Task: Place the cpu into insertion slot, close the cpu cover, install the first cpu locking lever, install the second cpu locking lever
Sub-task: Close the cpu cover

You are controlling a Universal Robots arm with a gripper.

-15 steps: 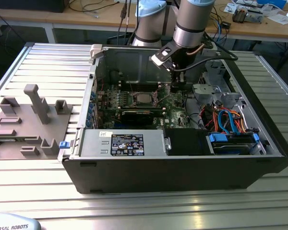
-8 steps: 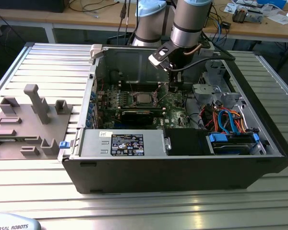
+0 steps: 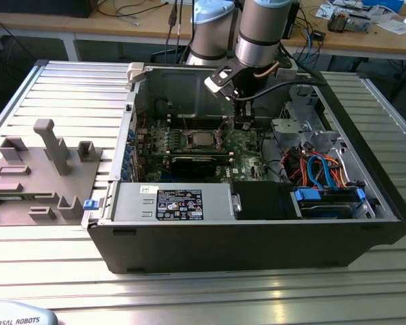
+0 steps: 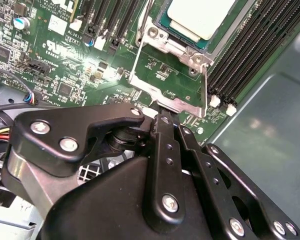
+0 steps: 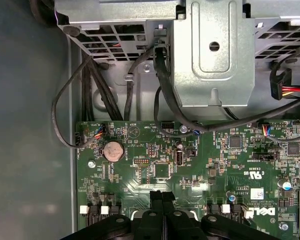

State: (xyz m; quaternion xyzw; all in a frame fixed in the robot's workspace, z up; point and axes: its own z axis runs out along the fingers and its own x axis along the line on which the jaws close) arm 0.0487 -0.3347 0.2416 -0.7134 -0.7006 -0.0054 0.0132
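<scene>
The cpu (image 3: pixel 201 139) lies flat in its socket on the motherboard inside the open computer case (image 3: pixel 257 237); its silver-grey top (image 4: pixel 200 17) is uncovered in the second wrist view. The cpu cover (image 4: pixel 172 102), a thin silvery frame with a square window, is swung open away from the chip toward my gripper. My gripper (image 4: pixel 160 120) reaches down into the case just to the exterior view's right of the socket (image 3: pixel 242 125). Its black fingers (image 5: pixel 162 197) are pressed together, with the tips right at the cover's free edge. Nothing shows between them.
Black memory slots (image 4: pixel 250 55) run beside the socket. A metal drive cage (image 5: pixel 212 55) and black cables (image 5: pixel 90 85) stand past the board's edge. Blue and orange cables (image 3: pixel 325 172) fill the case's right end, with the power supply (image 3: pixel 169 203) in front. A grey fixture tray (image 3: pixel 40 169) lies outside.
</scene>
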